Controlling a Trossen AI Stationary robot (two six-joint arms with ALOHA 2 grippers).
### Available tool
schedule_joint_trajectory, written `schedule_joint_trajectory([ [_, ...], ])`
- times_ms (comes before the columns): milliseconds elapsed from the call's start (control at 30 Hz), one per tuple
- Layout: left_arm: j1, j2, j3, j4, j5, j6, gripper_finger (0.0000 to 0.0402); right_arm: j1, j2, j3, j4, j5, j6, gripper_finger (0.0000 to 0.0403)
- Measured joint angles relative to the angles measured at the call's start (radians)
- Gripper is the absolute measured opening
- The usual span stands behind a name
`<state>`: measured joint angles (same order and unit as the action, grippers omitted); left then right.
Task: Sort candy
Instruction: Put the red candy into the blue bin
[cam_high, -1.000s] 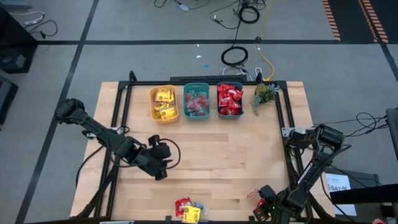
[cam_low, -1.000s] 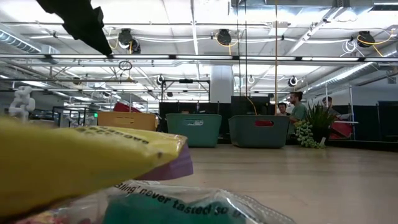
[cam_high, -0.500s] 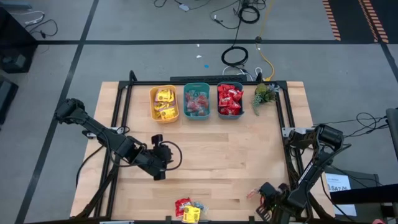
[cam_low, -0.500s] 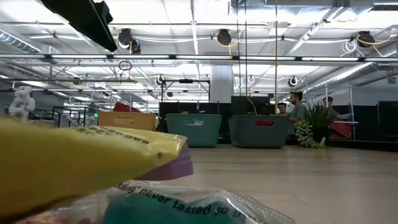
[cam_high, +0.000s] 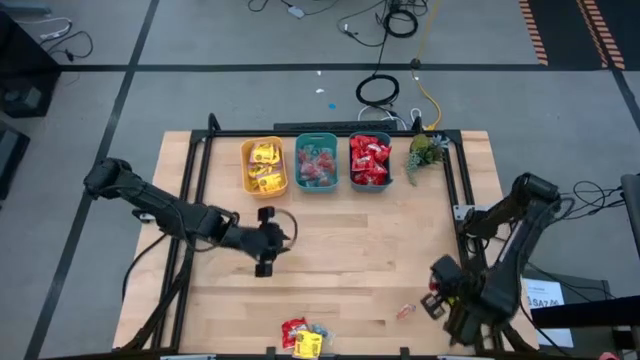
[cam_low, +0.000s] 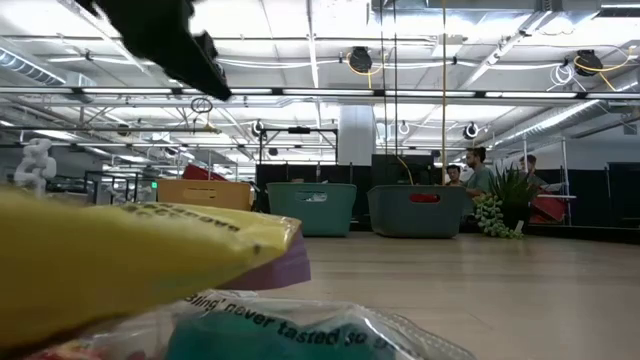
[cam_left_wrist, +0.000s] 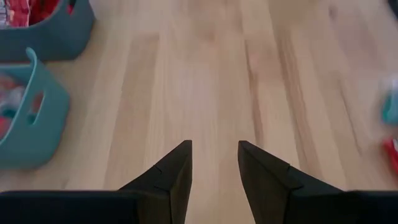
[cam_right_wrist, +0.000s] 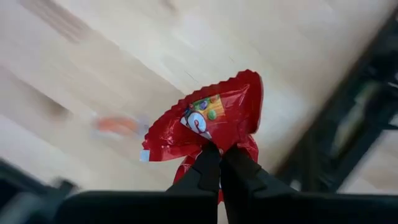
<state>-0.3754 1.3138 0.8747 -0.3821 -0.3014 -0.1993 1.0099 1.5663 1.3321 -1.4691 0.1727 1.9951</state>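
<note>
A: What does the right claw (cam_right_wrist: 219, 163) hold?
B: Its fingers are pinched fully together on a glossy red packet (cam_right_wrist: 208, 118), gripped at the packet's lower edge and lifted off the wooden bench (cam_right_wrist: 155, 50). In the high view this claw (cam_high: 436, 301) sits at the lower right of the frame, near the bench's right edge.

A: And the small item beside it?
B: A tiny pink-wrapped piece (cam_high: 404, 311) lies on the bench just left of the right claw; in the right wrist view it appears as an orange blur (cam_right_wrist: 115, 125) beyond the packet.

A: State of the left claw?
B: The left claw (cam_left_wrist: 214, 163) stands partly open with nothing between its fingers, over bare bench. In the high view it (cam_high: 264, 267) is left of centre, well below the bins.

A: Where is the remaining candy?
B: A small heap (cam_high: 303, 337) of red, yellow and clear-wrapped pieces lies at the bottom centre of the high view; the low view shows it close up, a yellow packet (cam_low: 130, 262) filling the lower left. The rest is sorted along the upper edge of the bench: yellow packets in the yellow bin (cam_high: 243, 172), pink and teal pieces in the middle teal bin (cam_high: 298, 165), red packets in the right teal bin (cam_high: 352, 166). A green plant (cam_high: 424, 152) stands right of the bins.
</note>
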Motion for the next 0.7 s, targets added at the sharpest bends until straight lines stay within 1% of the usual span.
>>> schedule_joint_trajectory([
  [67,0.049,-0.036,-0.097,0.140,0.048,0.021,0.0139,-0.051,-0.036,0.002,-0.034,0.050,-0.029,0.0001],
  [133,0.093,-0.078,-0.187,0.221,0.068,0.024,0.0139,-0.117,-0.064,0.001,-0.064,0.091,-0.094,0.0001],
  [233,0.158,-0.152,-0.292,0.275,0.095,0.040,0.0139,-0.242,-0.094,0.001,-0.071,0.170,-0.237,0.0001],
  [300,0.206,-0.204,-0.349,0.309,0.123,0.071,0.0139,-0.336,-0.120,0.001,-0.071,0.261,-0.338,0.0001],
  [367,0.261,-0.259,-0.399,0.341,0.161,0.105,0.0139,-0.444,-0.142,0.001,-0.070,0.324,-0.426,0.0001],
  [433,0.324,-0.308,-0.442,0.367,0.213,0.137,0.0139,-0.562,-0.168,0.001,-0.056,0.365,-0.533,0.0001],
  [500,0.390,-0.354,-0.480,0.372,0.263,0.166,0.0139,-0.680,-0.194,0.002,-0.004,0.407,-0.675,0.0001],
  [567,0.454,-0.394,-0.507,0.374,0.318,0.190,0.0139,-0.804,-0.214,0.001,0.081,0.424,-0.828,0.0001],
  [633,0.511,-0.432,-0.530,0.374,0.367,0.212,0.0139,-0.920,-0.232,-0.010,0.192,0.420,-0.978,0.0000],
  [700,0.561,-0.463,-0.548,0.370,0.407,0.234,0.0139,-1.028,-0.239,-0.025,0.306,0.383,-1.120,0.0000],
])
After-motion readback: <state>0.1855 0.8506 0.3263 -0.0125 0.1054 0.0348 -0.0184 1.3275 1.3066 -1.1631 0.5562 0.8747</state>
